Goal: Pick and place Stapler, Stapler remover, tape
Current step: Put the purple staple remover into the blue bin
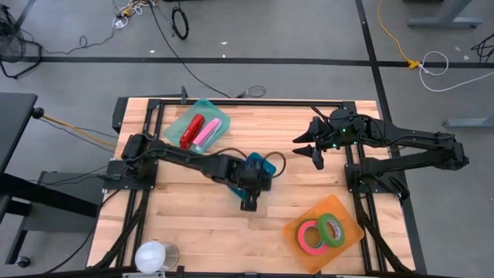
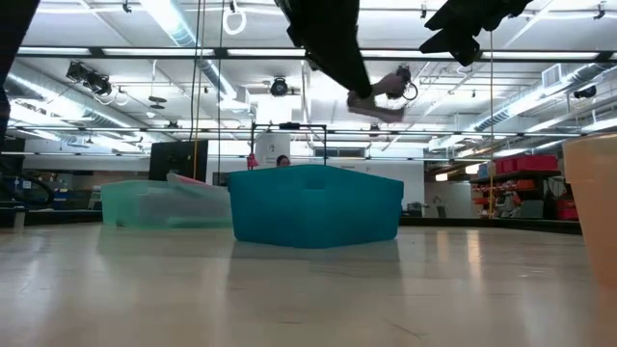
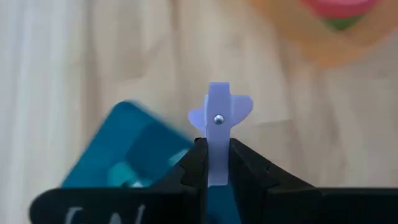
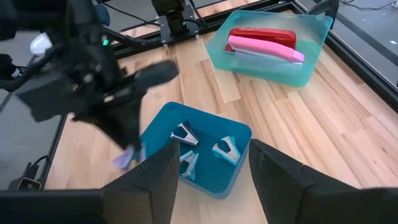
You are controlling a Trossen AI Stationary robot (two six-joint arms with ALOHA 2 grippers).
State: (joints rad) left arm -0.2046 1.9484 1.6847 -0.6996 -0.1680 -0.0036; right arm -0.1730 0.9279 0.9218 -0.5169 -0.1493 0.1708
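Lilac plastic shows between the left gripper's (image 3: 214, 163) fingers: they are clamped on a staple remover (image 3: 219, 118), held above the tabletop (image 1: 309, 131) just at the six o'clock edge of the blue bin (image 1: 265, 161); that bin already holds other removers; so the remover step looks in hand; next, I judge, the arm must carry it over the bin and release; the right gripper (image 1: 306, 146) waits at three o'clock, fingers apart.
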